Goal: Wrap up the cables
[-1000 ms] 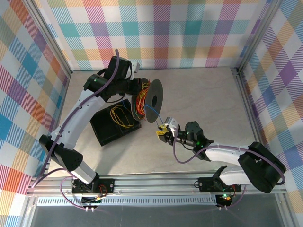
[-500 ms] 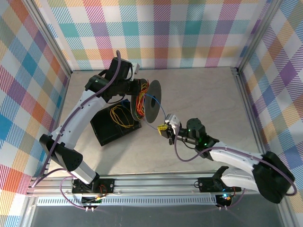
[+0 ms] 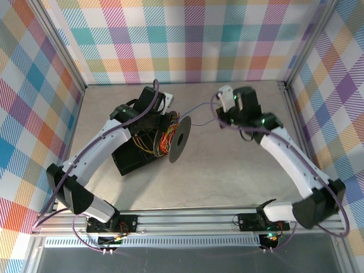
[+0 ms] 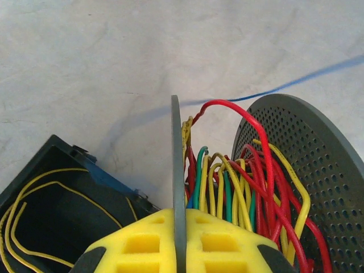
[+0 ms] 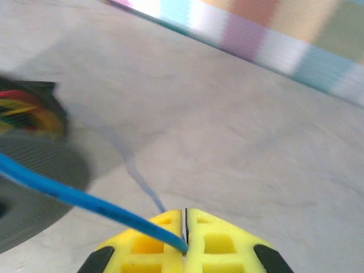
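Pale marbled tabletop [image 3: 244,165] forms the floor of a cell walled in pastel plaid panels [image 3: 227,40]. Left of centre, a grey plastic spool [image 3: 179,139] with two perforated round flanges is held on edge and tilted. Between its flanges sit the cables [image 4: 227,187]: thin red, yellow, green and orange wires in loose, tangled turns. The left gripper [image 4: 179,227] has its yellow foam pads closed on the thin rim of the nearer flange [image 4: 176,159] (seen edge-on from its wrist camera).

One more of the cables, a thin blue wire [image 5: 68,193], leaves the spool and runs nearly straight above the table to the right gripper [image 5: 185,230]. Its yellow pads are pressed together with the wire pinched between them. That gripper hangs toward the back wall, well apart from the spool.

Just beside the spool, on its left, lies a black open-topped rectangular box [image 3: 131,159] holding loose loops of thin yellow wire [image 4: 34,199].
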Robot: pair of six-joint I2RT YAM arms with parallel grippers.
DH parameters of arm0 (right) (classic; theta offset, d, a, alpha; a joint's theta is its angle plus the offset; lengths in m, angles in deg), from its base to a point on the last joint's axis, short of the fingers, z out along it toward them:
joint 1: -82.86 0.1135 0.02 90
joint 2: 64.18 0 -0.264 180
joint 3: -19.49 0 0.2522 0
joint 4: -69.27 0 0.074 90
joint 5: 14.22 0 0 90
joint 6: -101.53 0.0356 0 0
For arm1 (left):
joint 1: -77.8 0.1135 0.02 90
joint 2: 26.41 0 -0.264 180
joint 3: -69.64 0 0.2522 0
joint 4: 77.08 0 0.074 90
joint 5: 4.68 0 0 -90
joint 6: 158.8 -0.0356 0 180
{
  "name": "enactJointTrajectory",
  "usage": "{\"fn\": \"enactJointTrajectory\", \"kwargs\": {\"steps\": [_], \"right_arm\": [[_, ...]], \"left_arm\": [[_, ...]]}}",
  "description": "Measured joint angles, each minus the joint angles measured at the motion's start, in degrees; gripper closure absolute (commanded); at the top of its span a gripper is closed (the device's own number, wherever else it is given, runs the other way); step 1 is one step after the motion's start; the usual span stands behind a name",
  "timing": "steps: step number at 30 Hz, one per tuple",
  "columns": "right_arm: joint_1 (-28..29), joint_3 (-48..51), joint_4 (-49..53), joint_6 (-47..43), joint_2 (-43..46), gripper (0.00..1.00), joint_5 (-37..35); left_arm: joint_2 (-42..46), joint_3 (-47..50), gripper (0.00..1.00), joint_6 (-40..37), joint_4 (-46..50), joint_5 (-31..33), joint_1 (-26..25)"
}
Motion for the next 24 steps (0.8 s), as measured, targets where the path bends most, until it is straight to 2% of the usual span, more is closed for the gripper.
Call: {"fn": "enactJointTrajectory", "kwargs": {"steps": [4, 9, 19, 24], "right_arm": [[-6.3, -10.6, 7.8, 0.2, -8.8, 1.0, 2.8], [-7.1, -15.0, 11.9, 0.2, -14.4, 1.0, 6.3], [-9.7, -8.0, 10.5, 2.4, -21.6, 1.0, 10.4], [-11.5, -3.6, 6.8, 4.4, -19.7, 1.0, 12.5]], "left_arm": [[5.0, 1.7, 1.0, -1.1, -2.5, -3.9, -0.7], [8.8, 3.4, 1.0, -1.1, -5.1, -8.9, -1.1], [9.8, 6.0, 1.0, 1.6, -6.4, -14.9, 1.4], [12.6, 6.9, 1.0, 4.8, -6.6, -18.3, 4.9]]}}
